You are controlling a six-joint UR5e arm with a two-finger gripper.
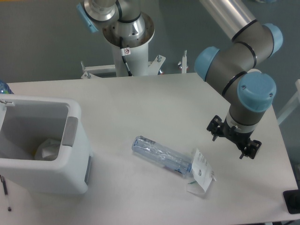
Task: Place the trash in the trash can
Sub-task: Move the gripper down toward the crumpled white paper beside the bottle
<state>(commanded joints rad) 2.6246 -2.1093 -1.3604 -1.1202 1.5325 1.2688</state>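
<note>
My end effector (233, 139) hangs open and empty over the desk (154, 103), right of bottle (161, 154) and packet (200, 172); bin (44, 145) far left.

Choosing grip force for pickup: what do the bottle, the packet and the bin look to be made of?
The bottle looks like thin clear plastic, bluish and glossy, its walls creased from crushing. The packet seems to be clear-white plastic film with a printed label, lying flat. The bin looks like rigid white plastic, smooth, with grey side panels.
</note>
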